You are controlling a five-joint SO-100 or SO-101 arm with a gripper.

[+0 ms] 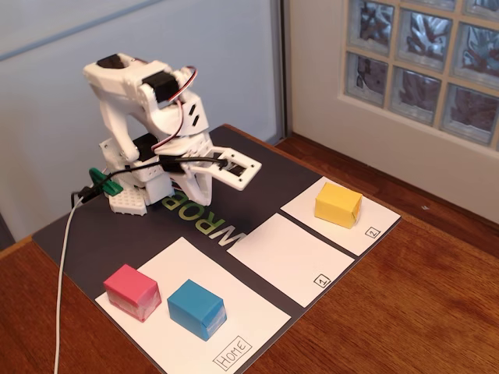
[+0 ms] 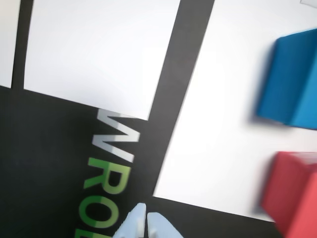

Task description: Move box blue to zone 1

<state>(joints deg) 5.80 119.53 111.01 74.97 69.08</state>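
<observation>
Box blue (image 1: 196,308) on the "Home" patch (image 1: 242,319), just beside the pink box (image 1: 132,291), well apart from zone 1 (image 1: 288,257). Jaws (image 2: 145,220) pressed nearly together, empty, raised over the dark mat (image 1: 101,234) behind that patch. Yellow box (image 1: 337,204) on patch 2 (image 1: 366,226).

I see a pink box (image 1: 132,291) on the Home patch (image 1: 234,327). A yellow box (image 1: 337,204) sits on patch 2 (image 1: 374,226), which seems to lie on the dark mat (image 1: 86,241).

Wooden table (image 1: 437,312); pale wall (image 1: 47,86); glass-block window (image 1: 429,58) in white frame, daylight.
</observation>
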